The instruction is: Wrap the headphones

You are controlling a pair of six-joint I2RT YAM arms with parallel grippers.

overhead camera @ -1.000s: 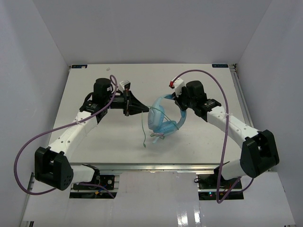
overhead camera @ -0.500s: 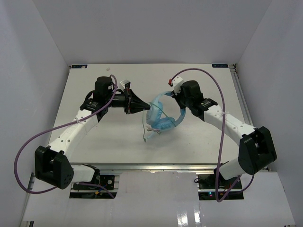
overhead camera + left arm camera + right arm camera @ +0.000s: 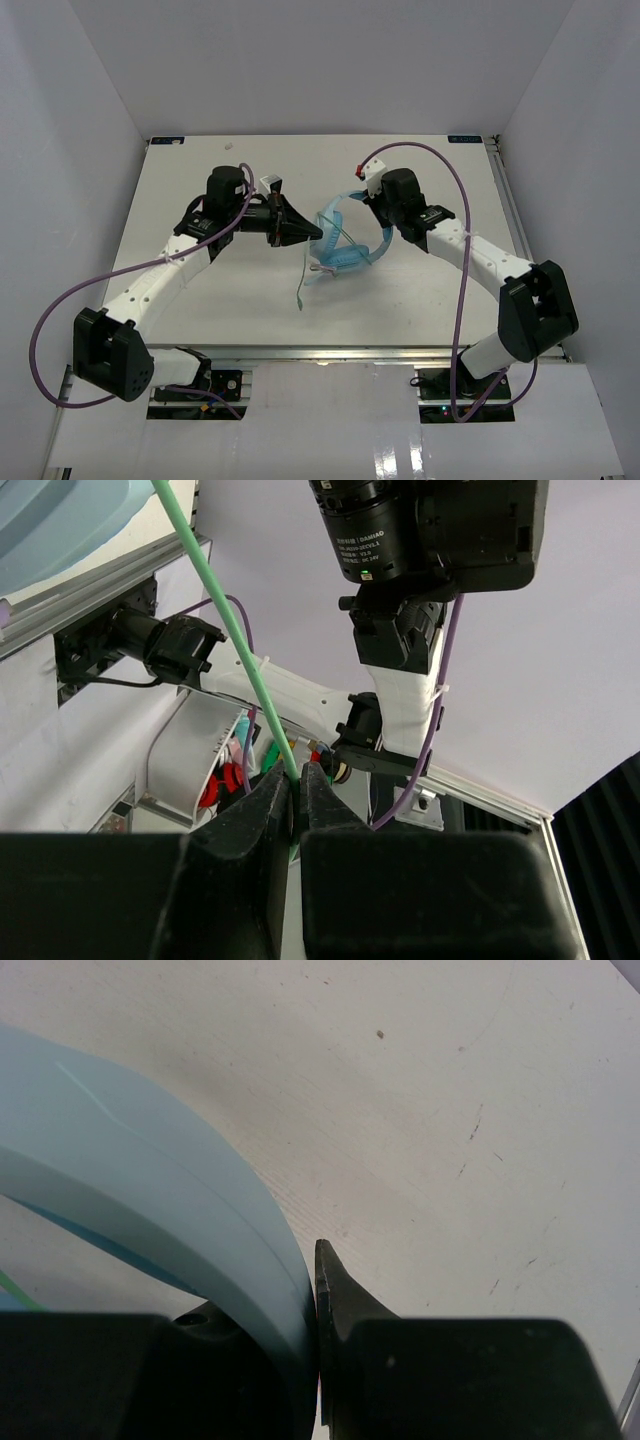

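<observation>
The light blue headphones (image 3: pixel 340 245) are held above the table's middle, tilted. My right gripper (image 3: pixel 372 212) is shut on the headband, which fills the left of the right wrist view (image 3: pixel 150 1220) between the fingers. My left gripper (image 3: pixel 312 232) is shut on the pale green cable (image 3: pixel 225 620), pinched between its black fingertips (image 3: pixel 275 790). From my left gripper the cable (image 3: pixel 304 280) hangs down, its end near the table.
The white table (image 3: pixel 200 190) has metal rails along its front and right edges. White walls stand on three sides. Purple arm cables (image 3: pixel 70 300) loop beside both arms. The right arm's wrist shows in the left wrist view (image 3: pixel 420 540).
My right gripper and the headphones have shifted slightly toward the back. The headphones have tilted and turned, and the hanging cable end has swung a little left.
</observation>
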